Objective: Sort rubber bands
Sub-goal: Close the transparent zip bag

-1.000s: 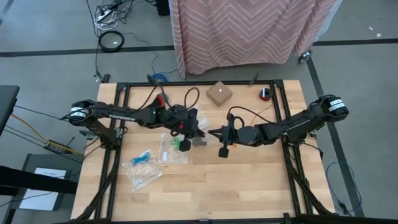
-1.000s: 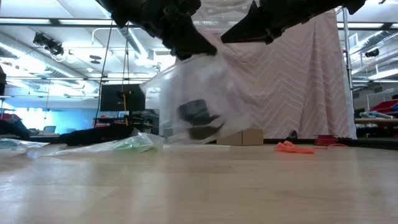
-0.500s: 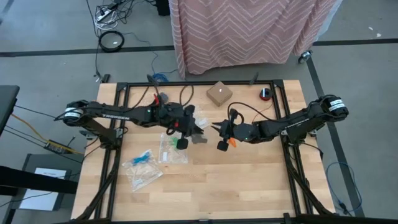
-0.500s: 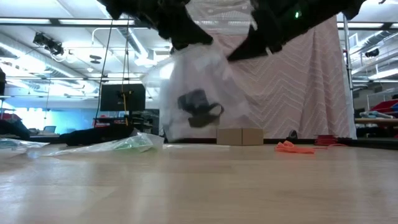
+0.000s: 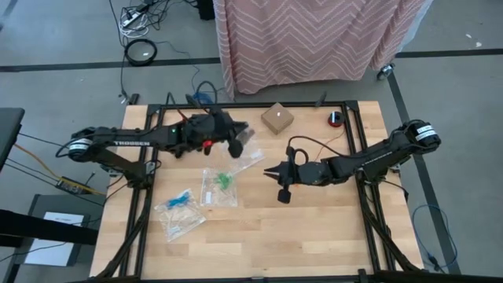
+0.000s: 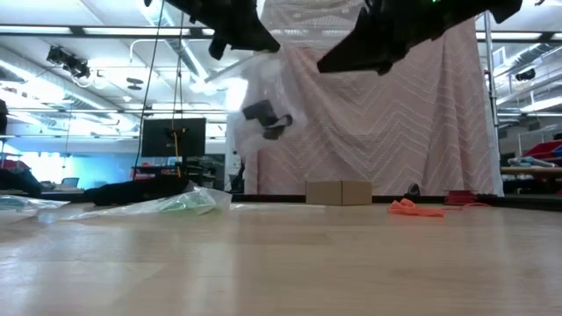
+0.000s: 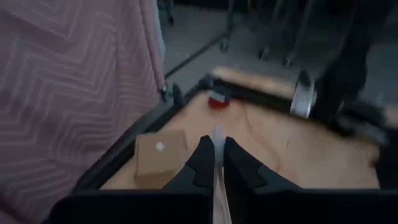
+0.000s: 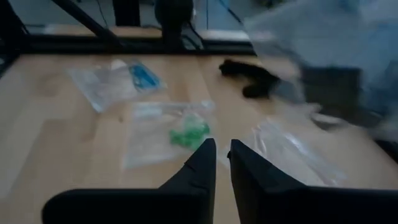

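Pinches the top edge of a clear zip bag (image 6: 263,96) between the closed fingers of the left gripper (image 5: 237,143), well above the far half of the table (image 5: 314,228). Carries in that hanging bag the black rubber bands (image 6: 266,118), a small dark clump, tilted, too bunched to give a long axis. Shows the green rubber bands (image 5: 224,179) as a bright knot inside a second bag (image 5: 218,190) lying flat near the table's middle, roughly round, pointing no clear way. Shows the blue rubber bands (image 5: 182,198) in a third bag (image 5: 179,206) nearer the left front, drawn out in a short slanting streak in the high view. Finds the orange rubber bands (image 6: 417,208) loose on the bare wood in the low view, a flat heap stretched sideways along the surface. Keeps the right gripper (image 5: 267,171) well up over the middle of the table, aimed toward the green bag, fingers a narrow slit apart with nothing between them. Rests all of this on pale wooden planks in a black metal frame, with a small cardboard box (image 5: 277,118) and a red roll (image 5: 335,119) at the far edge. Backs onto a pink chevron cloth (image 5: 314,39), grey floor and a lit workshop with a dark monitor (image 6: 173,138) beyond.
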